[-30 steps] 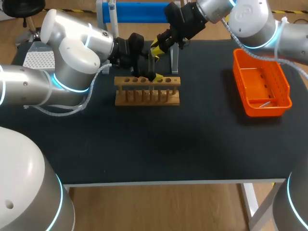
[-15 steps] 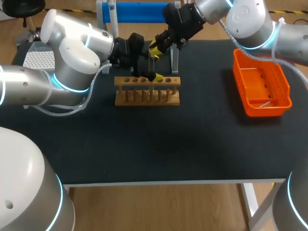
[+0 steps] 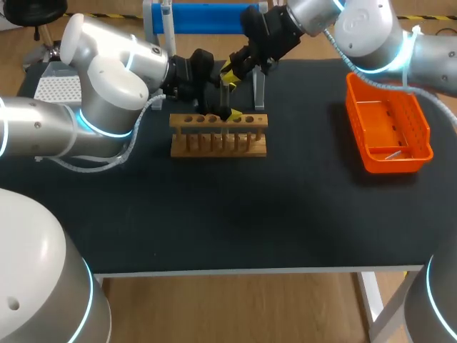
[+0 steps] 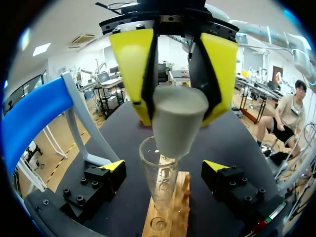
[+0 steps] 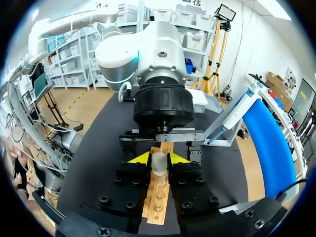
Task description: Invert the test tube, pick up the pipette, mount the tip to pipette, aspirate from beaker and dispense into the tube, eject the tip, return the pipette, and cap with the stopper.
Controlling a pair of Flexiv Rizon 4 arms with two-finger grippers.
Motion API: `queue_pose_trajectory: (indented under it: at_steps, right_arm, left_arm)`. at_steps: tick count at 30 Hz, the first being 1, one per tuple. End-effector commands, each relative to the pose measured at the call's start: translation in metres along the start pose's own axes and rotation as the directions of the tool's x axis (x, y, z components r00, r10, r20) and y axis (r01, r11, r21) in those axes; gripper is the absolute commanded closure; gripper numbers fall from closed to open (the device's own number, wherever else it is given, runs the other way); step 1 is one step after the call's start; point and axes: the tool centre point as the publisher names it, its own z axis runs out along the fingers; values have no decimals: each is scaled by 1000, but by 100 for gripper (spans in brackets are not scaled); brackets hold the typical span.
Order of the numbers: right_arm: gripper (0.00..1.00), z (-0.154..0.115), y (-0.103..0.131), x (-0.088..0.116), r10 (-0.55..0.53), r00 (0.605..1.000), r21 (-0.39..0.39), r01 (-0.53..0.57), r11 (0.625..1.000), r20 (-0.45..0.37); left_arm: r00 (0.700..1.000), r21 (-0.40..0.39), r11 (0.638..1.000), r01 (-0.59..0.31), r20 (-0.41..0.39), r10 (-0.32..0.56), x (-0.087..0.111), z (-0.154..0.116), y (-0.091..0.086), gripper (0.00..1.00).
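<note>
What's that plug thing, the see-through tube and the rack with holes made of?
The stopper looks like matte grey rubber, dull with no shine. The test tube is clear and glossy: glass or maybe plastic. The rack looks like plain wood, tan and unpainted.

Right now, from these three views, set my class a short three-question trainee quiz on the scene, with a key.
1. True or false: the left tool is shut on the stopper.
2. Where does the test tube stand? A) in the wooden rack B) in the orange basket C) flat on the table
3. Fill in: the left tool has its fingers ___ on either side of the tube.
Key: 1 false; 2 A; 3 open.
</note>
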Motion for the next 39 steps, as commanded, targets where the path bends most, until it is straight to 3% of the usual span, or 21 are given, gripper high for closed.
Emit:
queue_pose_trajectory:
  at_steps: [1, 17, 39]
  right_arm:
    - [100, 0, 0, -3, -4, 1000, -4, 4, 1000, 3]
    - [100, -1, 6, -6, -14, 1000, -18, 14, 1000, 17]
    - [100, 9, -10, 2, 6, 1000, 10, -6, 1000, 4]
  left_arm:
    - [1000, -2, 1000, 1, -1, -1, 0, -1, 0, 0]
    - [1000, -2, 1000, 1, -1, -1, 0, -1, 0, 0]
    - [1000, -2, 1000, 1, -1, -1, 0, -1, 0, 0]
